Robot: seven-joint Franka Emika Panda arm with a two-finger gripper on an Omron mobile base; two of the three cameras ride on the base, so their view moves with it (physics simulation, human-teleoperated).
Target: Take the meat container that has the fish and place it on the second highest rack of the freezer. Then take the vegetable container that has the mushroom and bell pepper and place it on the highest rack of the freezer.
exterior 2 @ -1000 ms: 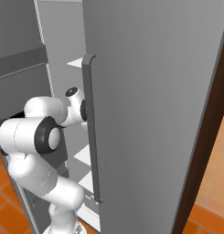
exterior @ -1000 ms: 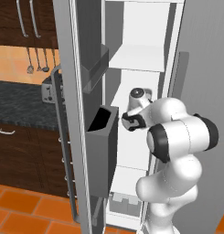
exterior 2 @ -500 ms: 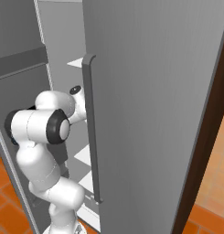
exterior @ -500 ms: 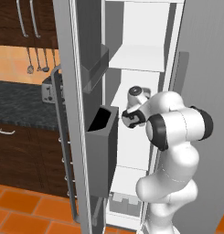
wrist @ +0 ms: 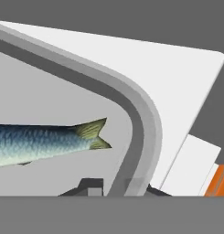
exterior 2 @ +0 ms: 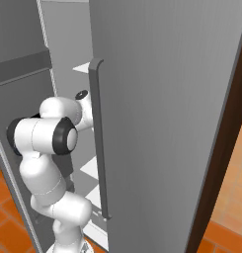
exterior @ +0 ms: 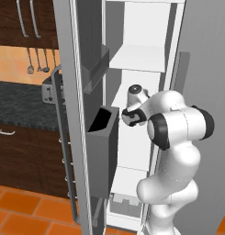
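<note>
Freezer point(exterior: 132, 55) open, white shelf point(wrist: 177, 87) under tray | my claw point(wrist: 118, 185) nipped tight on tray point(wrist: 143, 132) rim | fish point(wrist: 45, 141) lies inside tray, tail toward rim

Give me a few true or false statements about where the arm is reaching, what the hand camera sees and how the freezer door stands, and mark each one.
1. The slim silvery fish lies in the small shallow grey metal tray. True.
2. The tool is wide open with nothing between its tips. False: it is shut on the tray's rim.
3. The arm reaches into the tall silver-grey freezer. True.
4. The freezer door with the dark grey door bins is closed. False: it stands open.
5. A red bell pepper lies beside the fish. False: the tray shows the fish alone.
</note>
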